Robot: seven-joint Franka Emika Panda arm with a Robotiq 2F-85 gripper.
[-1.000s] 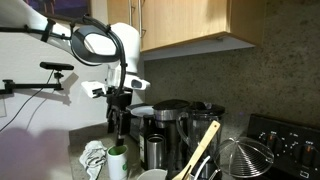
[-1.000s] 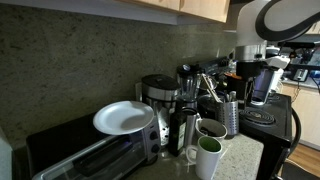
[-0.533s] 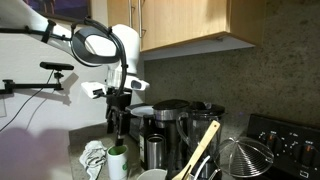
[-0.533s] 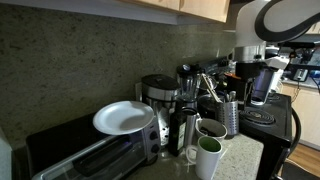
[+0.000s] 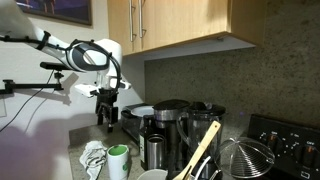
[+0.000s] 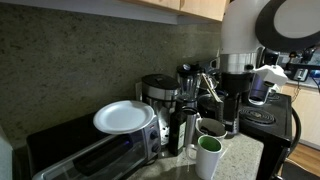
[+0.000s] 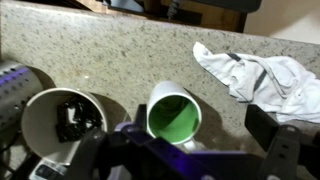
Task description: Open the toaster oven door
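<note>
Low beside a green cup (image 7: 175,112) with gripper (image 5: 106,120) spread wide, well apart from the shut toaster oven door (image 6: 100,160) of the toaster oven (image 6: 60,138) topped by a white plate (image 6: 124,118).

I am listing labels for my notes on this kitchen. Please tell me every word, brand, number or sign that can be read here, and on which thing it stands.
No text can be read in any view.
toaster oven: front too dark, no legible marks.
coffee maker: no legible brand.
stove: any marks by the knobs are too small and blurred.
green cup: no print shows.
</note>
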